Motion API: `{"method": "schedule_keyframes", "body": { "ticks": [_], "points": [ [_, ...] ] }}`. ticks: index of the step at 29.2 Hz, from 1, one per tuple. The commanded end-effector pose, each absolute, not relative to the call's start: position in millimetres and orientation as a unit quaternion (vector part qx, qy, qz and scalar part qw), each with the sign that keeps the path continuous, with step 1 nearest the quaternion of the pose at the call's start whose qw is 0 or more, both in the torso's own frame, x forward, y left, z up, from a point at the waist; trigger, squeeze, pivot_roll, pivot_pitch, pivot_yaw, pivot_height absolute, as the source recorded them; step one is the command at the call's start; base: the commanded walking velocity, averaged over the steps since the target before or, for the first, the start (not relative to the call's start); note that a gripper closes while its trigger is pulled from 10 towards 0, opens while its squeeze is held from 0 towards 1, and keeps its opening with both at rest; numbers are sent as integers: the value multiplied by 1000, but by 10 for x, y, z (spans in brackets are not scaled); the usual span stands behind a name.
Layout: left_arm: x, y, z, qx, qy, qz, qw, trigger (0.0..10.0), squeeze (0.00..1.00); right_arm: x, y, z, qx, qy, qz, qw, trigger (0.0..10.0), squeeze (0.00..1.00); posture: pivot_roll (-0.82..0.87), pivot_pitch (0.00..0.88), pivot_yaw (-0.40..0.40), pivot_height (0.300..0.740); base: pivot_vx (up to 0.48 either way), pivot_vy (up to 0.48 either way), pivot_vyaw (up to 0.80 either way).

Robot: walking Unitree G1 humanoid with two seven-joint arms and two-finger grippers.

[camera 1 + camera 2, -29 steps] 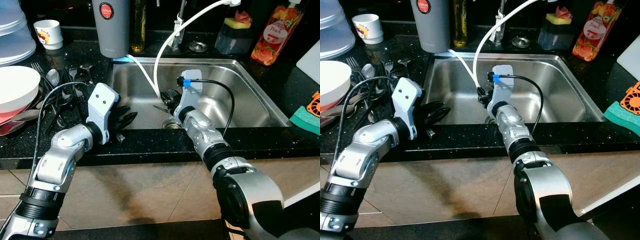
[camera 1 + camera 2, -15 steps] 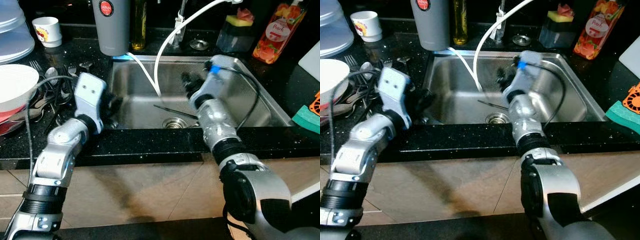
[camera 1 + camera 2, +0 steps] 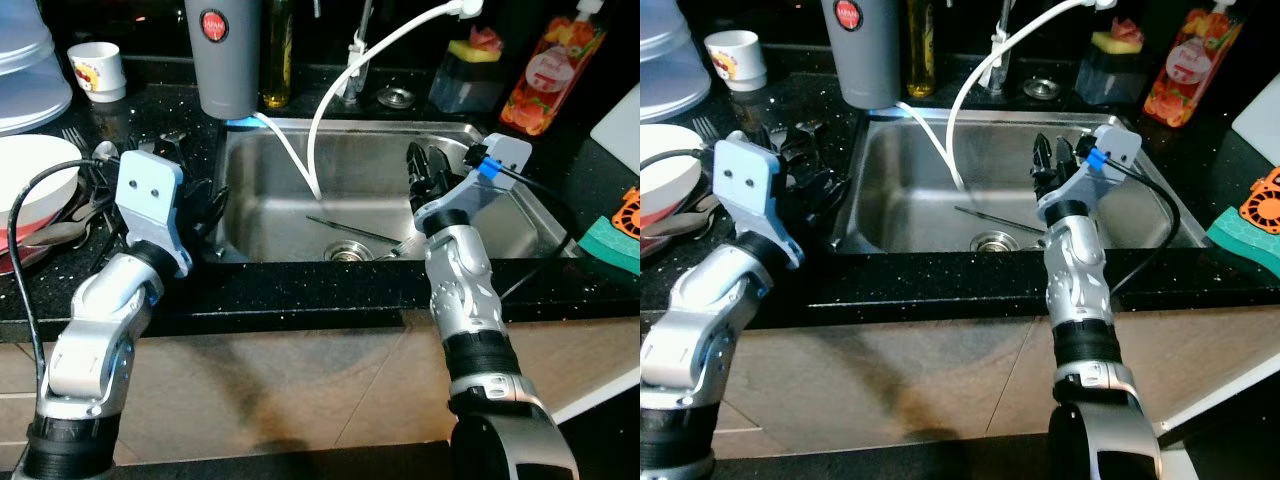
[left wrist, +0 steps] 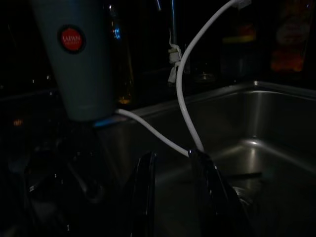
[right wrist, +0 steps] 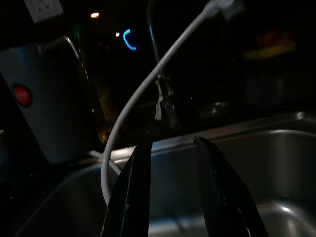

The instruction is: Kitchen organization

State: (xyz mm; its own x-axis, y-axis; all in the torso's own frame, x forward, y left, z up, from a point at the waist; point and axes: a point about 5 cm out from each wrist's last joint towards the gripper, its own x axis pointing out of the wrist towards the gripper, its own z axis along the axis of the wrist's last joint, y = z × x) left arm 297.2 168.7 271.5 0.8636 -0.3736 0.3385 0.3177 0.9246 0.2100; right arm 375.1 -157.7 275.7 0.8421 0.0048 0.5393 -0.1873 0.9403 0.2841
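Both arms are being drawn up and back from the sink [image 3: 500, 200]. The right pincer [image 3: 418, 172], which was down by the drain [image 3: 342, 252] a second ago, is now being held above the basin, its fingers slightly parted and gripping nothing. The left pincer [image 3: 205, 205], likewise parted and empty, is being pulled from the sink's rim toward the cutlery [image 3: 100, 165] on the table [image 3: 300, 280]. A thin utensil [image 3: 350, 230] is being left in the basin, so the tidying is judged barely begun.
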Motion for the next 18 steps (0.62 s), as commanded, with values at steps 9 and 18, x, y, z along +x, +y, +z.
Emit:
{"method": "schedule_keyframes", "body": {
  "ticks": [9, 18],
  "points": [
    [2848, 1761, 2510, 57, -147, -132, 979, 10000, 0, 3562, -1419, 2606, 156, -244, 83, 953, 10000, 0, 88, 82, -49, 740, 0, 0, 0],
    [2831, 1787, 2537, 44, -149, -114, 981, 10000, 0, 3486, -1330, 2560, 158, -219, 95, 958, 10000, 0, 88, 84, -52, 740, 0, 0, 0]
  ]
}}
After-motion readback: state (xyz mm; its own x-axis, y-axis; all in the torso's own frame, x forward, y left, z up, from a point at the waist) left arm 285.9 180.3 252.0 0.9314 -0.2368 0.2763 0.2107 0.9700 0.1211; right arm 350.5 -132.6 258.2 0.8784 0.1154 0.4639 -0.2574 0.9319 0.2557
